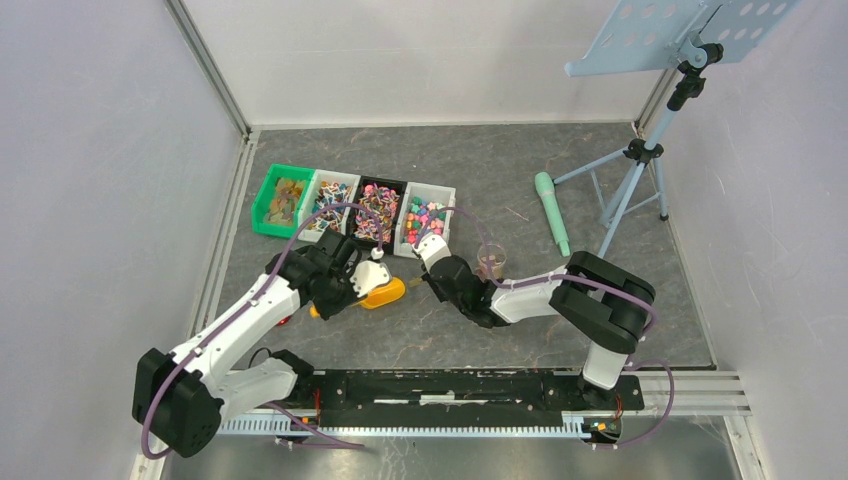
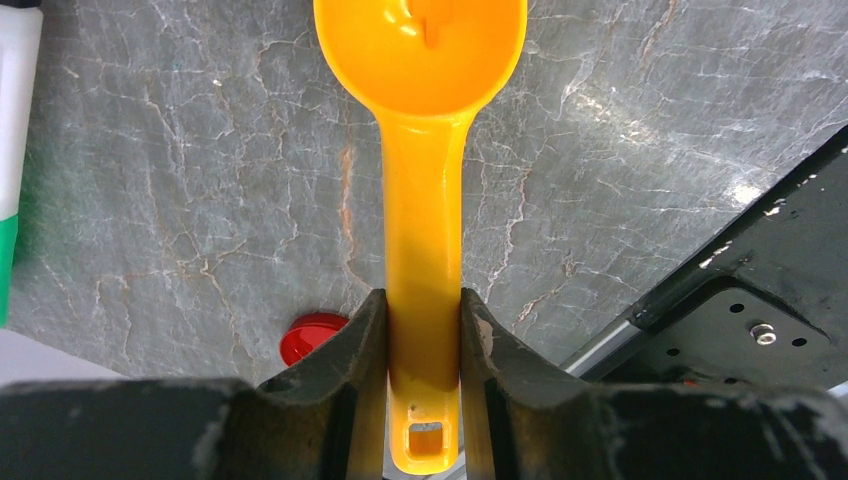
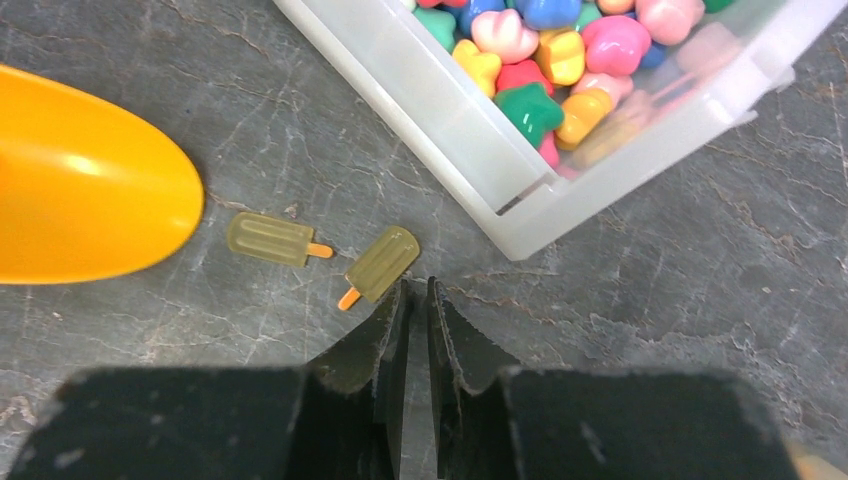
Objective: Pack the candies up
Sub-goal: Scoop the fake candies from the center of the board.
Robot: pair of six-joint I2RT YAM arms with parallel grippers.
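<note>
Left gripper: clamped on the handle of the orange scoop, one finger on each flank, just ahead of the handle's tail hole. The bowl lies at 12 o'clock with its far rim cut off by the frame top. The part that shows holds nothing. A red round piece lies at 9 o'clock of the fingers, half hidden behind the left finger. It is probably a lid, but the view is too partial to confirm.

Right gripper: jaws drawn narrow, leaving a thin slit with nothing in it. Cannot tell whether the tips touch the grey table.

Loose candies, ice-lolly shaped, lie flat on the table. One is just beside the tips at 11 o'clock. The second lolly is at 10 o'clock, near the scoop bowl but apart from it. The bowl comes in from 9 o'clock and is cut off by the frame edge.

At 1 o'clock is one corner of a translucent white bin, heaped with binned candies in pink, green, yellow and blue.

Top view: the white bin is at the 3 o'clock end of a row, with a black bin and a green bin further toward 9 o'clock. Pieces there are too small to separate. A clear cup stands at 3 o'clock of the right gripper, its contents unclear.
</note>
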